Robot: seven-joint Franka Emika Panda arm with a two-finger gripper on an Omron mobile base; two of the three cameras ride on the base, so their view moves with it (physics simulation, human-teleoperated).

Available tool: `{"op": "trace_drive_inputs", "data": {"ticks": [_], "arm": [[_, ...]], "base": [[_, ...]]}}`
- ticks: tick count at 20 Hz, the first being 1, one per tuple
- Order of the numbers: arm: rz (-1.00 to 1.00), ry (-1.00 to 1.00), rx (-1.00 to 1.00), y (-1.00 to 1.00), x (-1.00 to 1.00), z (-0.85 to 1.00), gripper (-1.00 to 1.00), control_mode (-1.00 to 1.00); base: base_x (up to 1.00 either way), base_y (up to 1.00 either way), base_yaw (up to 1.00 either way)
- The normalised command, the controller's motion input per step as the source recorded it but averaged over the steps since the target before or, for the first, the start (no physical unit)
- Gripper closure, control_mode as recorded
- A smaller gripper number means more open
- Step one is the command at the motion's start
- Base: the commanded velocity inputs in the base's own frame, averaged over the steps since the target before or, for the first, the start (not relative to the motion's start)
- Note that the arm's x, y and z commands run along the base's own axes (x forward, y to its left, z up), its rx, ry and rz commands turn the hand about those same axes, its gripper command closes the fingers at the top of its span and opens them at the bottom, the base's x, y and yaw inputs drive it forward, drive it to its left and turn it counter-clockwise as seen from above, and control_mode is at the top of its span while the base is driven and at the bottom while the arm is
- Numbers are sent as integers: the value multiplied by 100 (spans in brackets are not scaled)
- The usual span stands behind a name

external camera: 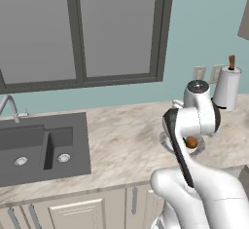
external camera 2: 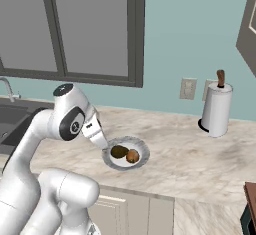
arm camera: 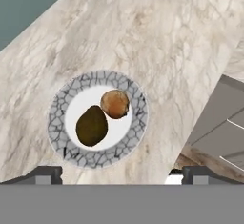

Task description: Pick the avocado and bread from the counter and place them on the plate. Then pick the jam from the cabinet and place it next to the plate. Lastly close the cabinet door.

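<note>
The arm folds forward over the counter [external camera 2: 190, 154], its wrist bent down so the hand looks straight at the plate [arm camera: 138, 123]. The gripper [arm camera: 121, 174] hangs above it, jaws spread wide and empty, fingertips [arm camera: 45, 174] at the plate's 7 and 4 o'clock edges. On the white centre the avocado [arm camera: 91, 126] lies at about 8 o'clock and the bread [arm camera: 115, 103] at 1 o'clock, apparently touching. A paper towel roll [external camera 2: 217, 110] stands near the wall, well apart.
</note>
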Motion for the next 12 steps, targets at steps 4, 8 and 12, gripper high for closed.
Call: {"op": "trace_drive_inputs", "data": {"ticks": [4,8,12], "arm": [[27,-15,0,3,-44,48,-100,-100],[35,-7,0,6,-25,44,-100,-100],[37,-2,-3,29,-27,44,-100,-100]], "base": [[0,0,0],[0,0,0],[0,0,0]]}}
